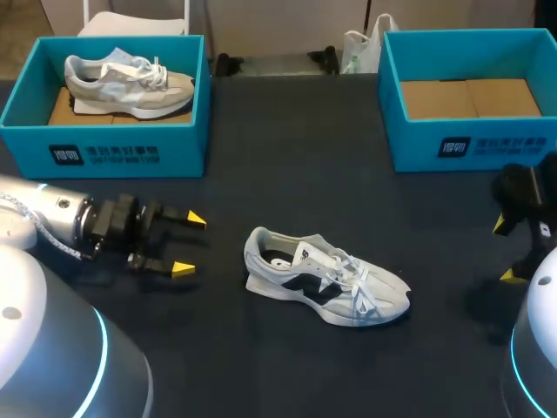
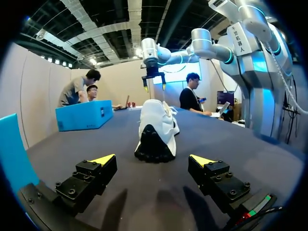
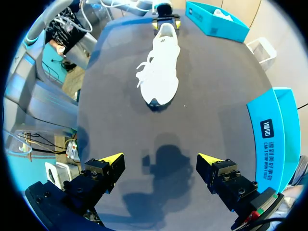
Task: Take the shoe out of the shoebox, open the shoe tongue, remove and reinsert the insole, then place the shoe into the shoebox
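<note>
A white and grey shoe (image 1: 326, 277) with a dark side patch lies upright on the dark table, heel to the left, toe to the right. My left gripper (image 1: 190, 244) stands open a short way left of the heel, nothing between its fingers. In the left wrist view the shoe (image 2: 155, 127) sits heel-on ahead of the left gripper (image 2: 153, 160). My right gripper (image 1: 505, 252) hangs open at the table's right side, well clear of the toe. In the right wrist view the shoe (image 3: 161, 72) lies toe-first ahead of the right gripper (image 3: 161, 160). The empty blue shoebox (image 1: 474, 144) stands at back right.
A second blue shoebox (image 1: 104, 148) at back left holds another pale shoe (image 1: 126, 80). The right box's wall (image 3: 272, 130) runs close beside my right gripper. Open dark table surrounds the shoe on all sides.
</note>
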Robot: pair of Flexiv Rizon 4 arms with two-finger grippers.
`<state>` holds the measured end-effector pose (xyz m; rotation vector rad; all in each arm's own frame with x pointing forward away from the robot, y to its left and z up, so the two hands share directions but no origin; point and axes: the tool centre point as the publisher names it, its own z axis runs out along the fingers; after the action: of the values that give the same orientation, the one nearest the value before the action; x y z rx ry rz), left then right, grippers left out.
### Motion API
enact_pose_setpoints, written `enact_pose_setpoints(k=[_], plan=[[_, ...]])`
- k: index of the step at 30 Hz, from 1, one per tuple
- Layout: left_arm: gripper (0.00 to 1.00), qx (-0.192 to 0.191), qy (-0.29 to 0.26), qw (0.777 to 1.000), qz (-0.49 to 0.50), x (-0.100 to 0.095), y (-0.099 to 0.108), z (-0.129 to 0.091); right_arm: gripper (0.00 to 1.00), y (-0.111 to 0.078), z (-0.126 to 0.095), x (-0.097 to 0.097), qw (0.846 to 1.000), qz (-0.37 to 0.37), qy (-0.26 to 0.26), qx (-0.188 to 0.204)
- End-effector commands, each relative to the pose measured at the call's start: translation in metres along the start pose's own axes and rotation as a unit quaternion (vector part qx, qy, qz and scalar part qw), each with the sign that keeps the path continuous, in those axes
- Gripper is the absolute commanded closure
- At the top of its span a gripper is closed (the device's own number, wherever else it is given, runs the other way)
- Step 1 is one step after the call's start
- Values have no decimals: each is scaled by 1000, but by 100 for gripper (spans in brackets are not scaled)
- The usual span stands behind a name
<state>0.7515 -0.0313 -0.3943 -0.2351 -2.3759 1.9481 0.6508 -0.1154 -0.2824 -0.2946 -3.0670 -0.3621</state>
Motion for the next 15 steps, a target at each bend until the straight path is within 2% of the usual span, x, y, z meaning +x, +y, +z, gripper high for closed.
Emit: enact_pose_setpoints(k=[1,15], plan=[[0,-10,-11,1000,7,10,-3,8,0,0,1,1,1000,1,-1,1],[0,-14,-6,1000,-3,9,3,26,0,0,1,1,1000,1,-1,1]])
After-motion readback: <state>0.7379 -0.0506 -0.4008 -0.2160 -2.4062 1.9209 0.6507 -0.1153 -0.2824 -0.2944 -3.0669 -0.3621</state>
